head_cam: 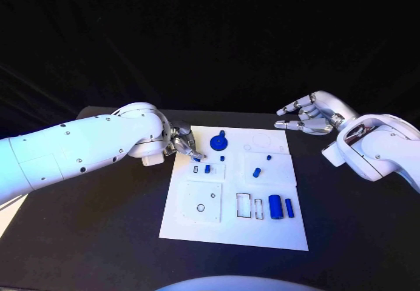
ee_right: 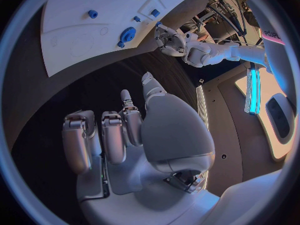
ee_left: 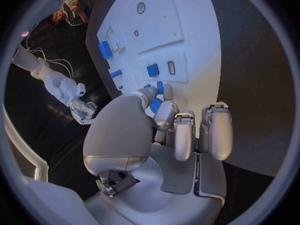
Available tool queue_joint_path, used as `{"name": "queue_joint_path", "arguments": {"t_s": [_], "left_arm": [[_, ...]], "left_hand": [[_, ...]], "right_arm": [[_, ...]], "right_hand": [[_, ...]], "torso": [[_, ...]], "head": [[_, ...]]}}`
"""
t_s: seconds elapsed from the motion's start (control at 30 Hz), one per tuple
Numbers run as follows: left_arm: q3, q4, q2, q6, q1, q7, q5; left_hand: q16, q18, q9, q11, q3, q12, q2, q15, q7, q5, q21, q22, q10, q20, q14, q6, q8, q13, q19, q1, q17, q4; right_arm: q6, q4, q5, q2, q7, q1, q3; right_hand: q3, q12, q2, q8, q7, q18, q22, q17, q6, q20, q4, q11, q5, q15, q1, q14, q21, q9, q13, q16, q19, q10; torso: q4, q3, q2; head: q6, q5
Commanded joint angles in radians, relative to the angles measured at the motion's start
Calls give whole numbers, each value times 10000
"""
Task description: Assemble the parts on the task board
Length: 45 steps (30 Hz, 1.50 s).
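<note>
The white task board (head_cam: 197, 224) lies mid-table with blue parts on it: a round gear (head_cam: 219, 142) at the far end, a square block (head_cam: 207, 169) in a recess, a small peg (head_cam: 257, 172), a large cylinder (head_cam: 275, 207) and a thin bar (head_cam: 289, 208). My left hand (head_cam: 186, 145) is over the board's far left corner, fingers pointing down. In the left wrist view its thumb and a finger pinch a small blue part (ee_left: 155, 105). My right hand (head_cam: 308, 118) hovers past the far right corner, fingers curled and empty.
Black table (head_cam: 96, 236) surrounds the board. Empty slots (head_cam: 244, 206) and a round hole (head_cam: 200, 208) show in the board's near half. In the right wrist view, the gear (ee_right: 127, 34) lies just beside my left hand (ee_right: 169, 39).
</note>
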Motion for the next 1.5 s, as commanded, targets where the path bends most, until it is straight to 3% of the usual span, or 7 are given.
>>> {"name": "queue_joint_path", "arguments": {"t_s": [0.03, 0.53, 1.13, 1.5], "left_arm": [[-5, 80, -10, 149, -52, -457, -164], [-92, -35, 97, 945, -226, -797, 5], [-105, -121, 161, 1166, -244, -836, 24], [-135, -313, 394, 1186, -271, -1073, 24]], "left_hand": [[31, 88, 6, -15, 1407, 39, -108, -1, -54, 10, 37, 1343, 54, -16, 1055, 47, 60, 4, 508, -30, 2626, -1333], [31, 91, 9, -18, 1440, 18, -110, -1, -57, 12, 27, 1331, 50, -16, 1055, 58, 65, -20, 503, -46, 2626, -1336], [31, 90, 10, -19, 1457, 7, -116, -1, -57, 12, 28, 1333, 47, -15, 1055, 59, 66, -31, 504, -49, 2626, -1344], [31, 90, 15, -18, 1512, 11, -118, -1, -56, 12, 27, 1333, 58, -13, 1055, 69, 70, -25, 503, -76, 2626, -1352]], "right_arm": [[132, -3, -10, 14, 56, -8, -2], [131, -4, -8, 31, 69, -15, -3], [125, 15, -7, 20, 82, -18, -3], [111, 44, -7, 13, 91, -19, -3]], "right_hand": [[-66, -12, 101, 47, -24, -142, 2630, 2338, 17, 21, -1, 53, 61, 12, -29, 971, 63, 16, 1592, -44, 1048, 295], [-66, -12, 101, 47, -24, -142, 2630, 2338, 17, 21, -1, 53, 61, 12, -29, 971, 63, 16, 1592, -44, 1048, 295], [-66, -12, 101, 47, -24, -142, 2630, 2338, 17, 21, -1, 53, 61, 12, -29, 971, 63, 16, 1592, -44, 1048, 295], [-66, -12, 101, 47, -24, -142, 2630, 2338, 17, 21, -1, 53, 61, 12, -29, 971, 63, 16, 1592, -44, 1048, 295]], "torso": [[-16, -13, 12], [-18, 1, 14], [-18, 5, 12], [-26, 2, 16]], "head": [[-13, -1], [-98, 12], [-124, 16], [-150, 27]]}}
